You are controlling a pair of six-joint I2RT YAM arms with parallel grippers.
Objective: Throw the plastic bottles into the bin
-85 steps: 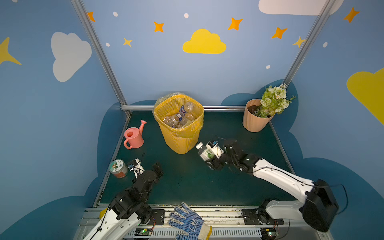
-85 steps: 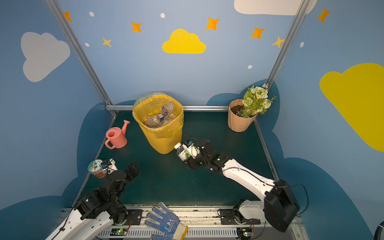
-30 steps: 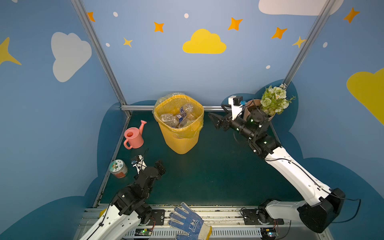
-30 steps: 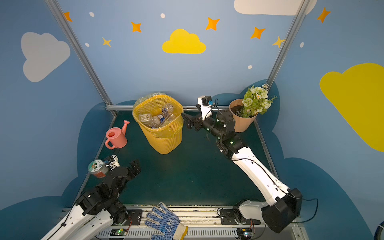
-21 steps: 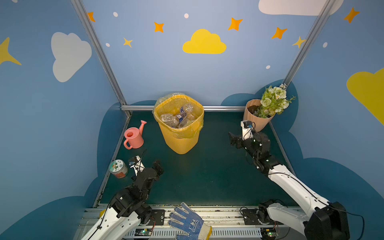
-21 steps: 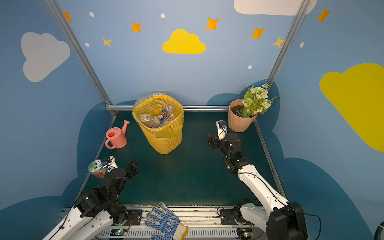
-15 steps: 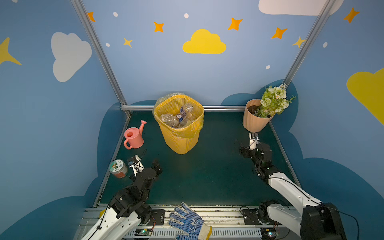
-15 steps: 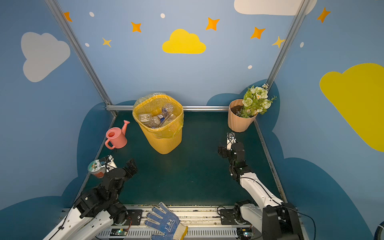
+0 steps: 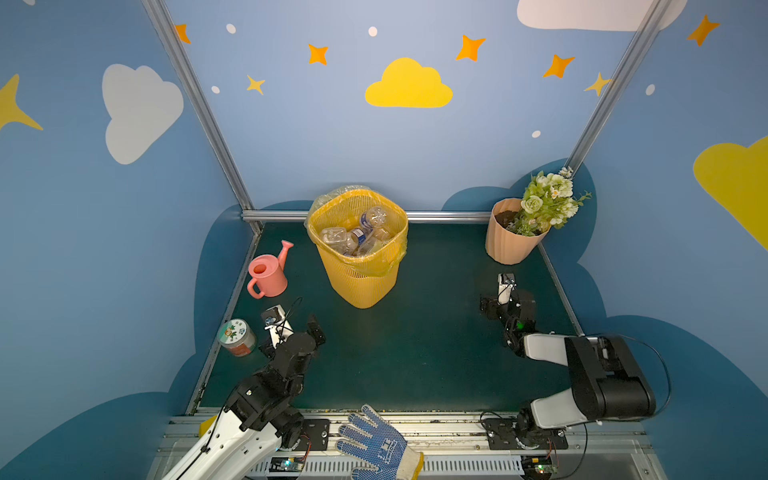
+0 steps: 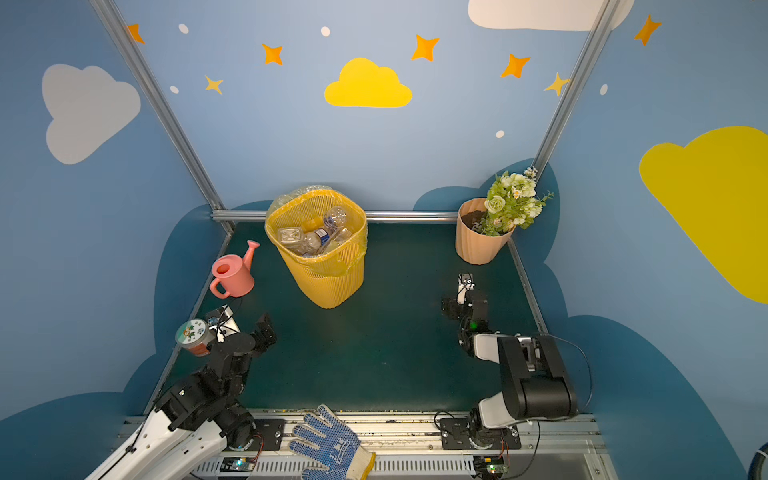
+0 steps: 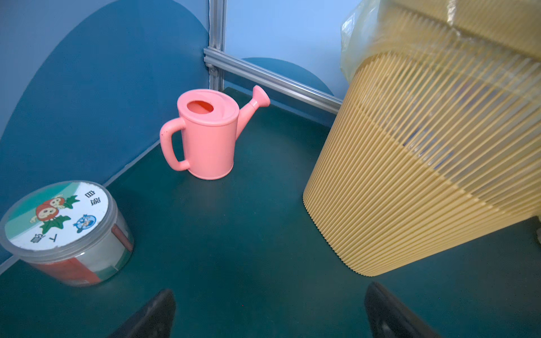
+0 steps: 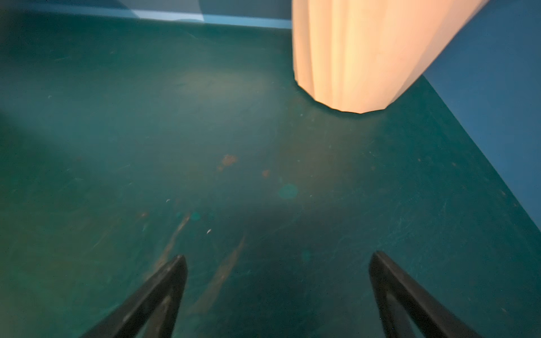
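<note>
Plastic bottles (image 9: 353,237): all the ones I can see are piled inside the bin (image 9: 361,286), visible in both top views. They're well ahead of both sets of jaws and out of reach of either. No bottle on the mat (image 9: 415,353) in any view, so I judge the task done or very nearly. Can't rule out one hidden behind the bin.

Handling, my read: thin clear plastic, they look empty, so light, easily crushed, slick and prone to roll. If another turns up, take it across the mid-body at the label, or at the neck under the cap. Squeeze gently and drop it from above the rim.

Bin is tall and ribbed, and its liner (image 11: 354,44) is loose over the rim. Could tip if an arm bumps it.

Left gripper (image 11: 270,304): jaws wide apart, nothing between them, low over the mat. Bin stands ahead of them, toward table centre. Pink watering can (image 11: 209,134) is ahead on the other side, and the jar (image 11: 63,231) sits just beside them on the outer side.

Right gripper (image 12: 278,260): jaws wide apart, empty, only bare mat between them. Flower pot (image 12: 357,52) is ahead and apart from them, no contact.

Glove (image 9: 378,449) lies on the front rail, behind both grippers.
</note>
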